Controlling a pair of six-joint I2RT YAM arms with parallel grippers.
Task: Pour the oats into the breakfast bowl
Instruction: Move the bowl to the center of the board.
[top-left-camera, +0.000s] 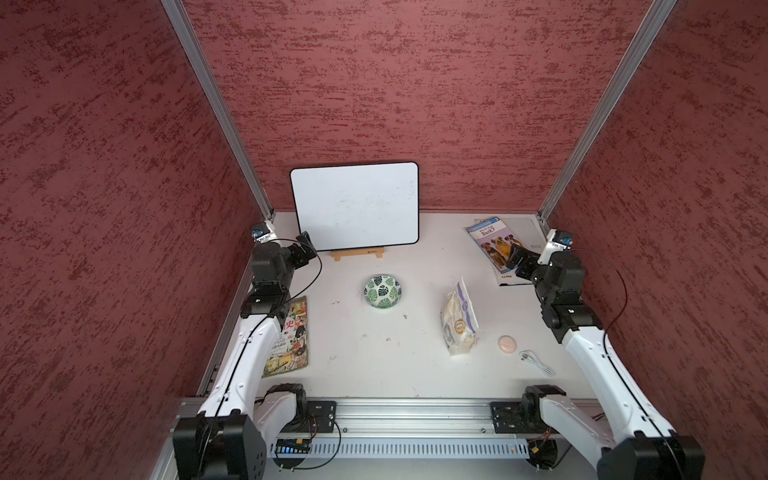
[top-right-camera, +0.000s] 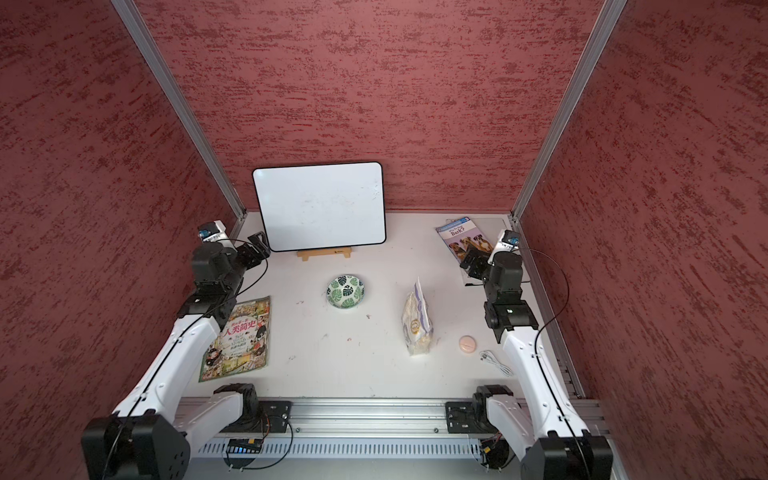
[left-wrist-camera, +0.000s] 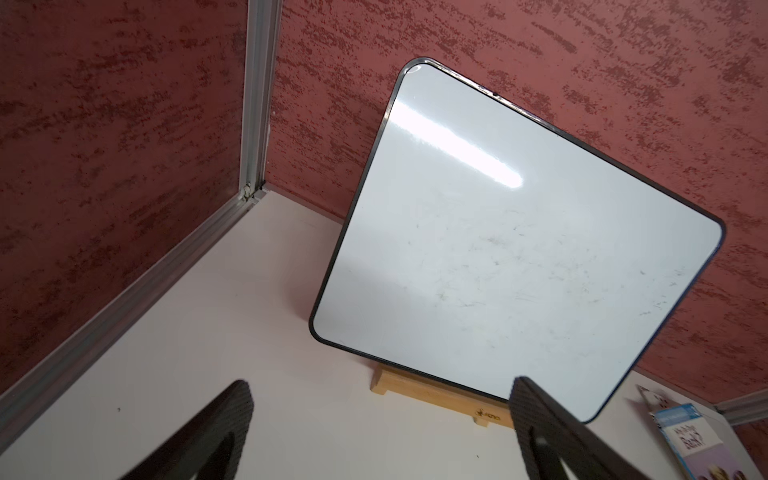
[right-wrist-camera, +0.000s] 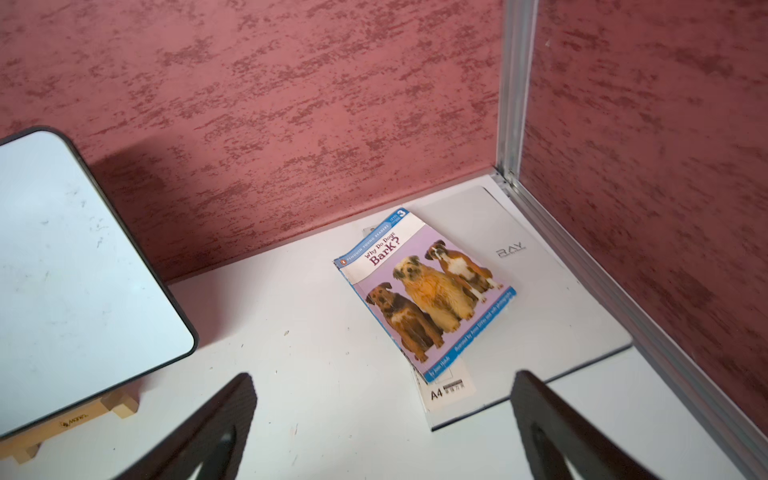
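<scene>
The breakfast bowl (top-left-camera: 382, 291) (top-right-camera: 345, 291), white with dark green leaves, stands near the table's middle in both top views. To its right stands the oats bag (top-left-camera: 459, 319) (top-right-camera: 417, 322), clear with pale flakes, a purple-and-white label and a gold seal. My left gripper (top-left-camera: 306, 240) (top-right-camera: 258, 240) (left-wrist-camera: 380, 399) is open at the far left, beside the whiteboard, well away from the bowl. My right gripper (top-left-camera: 514, 257) (top-right-camera: 469, 262) (right-wrist-camera: 384, 395) is open at the far right, over the dog book, behind the bag. Neither wrist view shows bowl or oats.
A whiteboard (top-left-camera: 355, 205) (left-wrist-camera: 515, 249) leans on a wooden stand (top-left-camera: 358, 253) at the back. A dog book (right-wrist-camera: 424, 291) lies on a grey folder (right-wrist-camera: 552, 299) at back right. A magazine (top-right-camera: 239, 338), a pink disc (top-left-camera: 507, 344) and a white cable (top-left-camera: 536, 362) also lie on the table.
</scene>
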